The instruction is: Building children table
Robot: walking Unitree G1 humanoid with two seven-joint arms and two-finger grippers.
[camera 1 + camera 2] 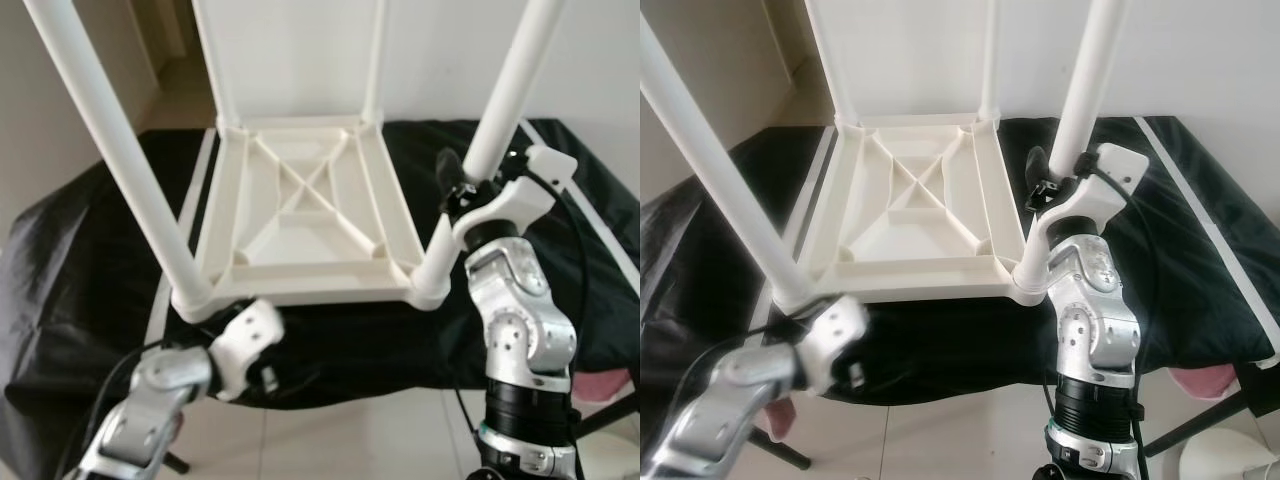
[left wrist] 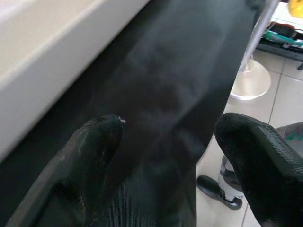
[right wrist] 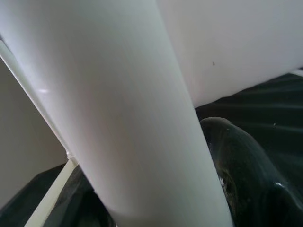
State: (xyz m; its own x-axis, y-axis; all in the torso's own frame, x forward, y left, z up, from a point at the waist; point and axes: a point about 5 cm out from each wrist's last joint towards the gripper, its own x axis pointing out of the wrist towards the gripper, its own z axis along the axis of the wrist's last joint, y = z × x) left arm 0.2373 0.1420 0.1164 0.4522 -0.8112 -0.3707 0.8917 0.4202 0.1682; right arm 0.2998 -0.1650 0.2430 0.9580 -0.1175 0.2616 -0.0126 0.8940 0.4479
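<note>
**Upside-down table, right gripper on a leg**

The white plastic children's table (image 1: pixel 300 215) lies inverted on a black-draped surface (image 1: pixel 80 260), ribbed underside up, so its legs can be pushed into the corner sockets. All four legs stand upright. The right gripper (image 1: pixel 462 185) is closed around the near right leg (image 1: pixel 495 130), probably to seat it firmly. The left gripper (image 2: pixel 165 156) sits low by the near left corner, fingers (image 2: pixel 94 151) spread and empty against the black cloth, perhaps to steady the top.
</note>
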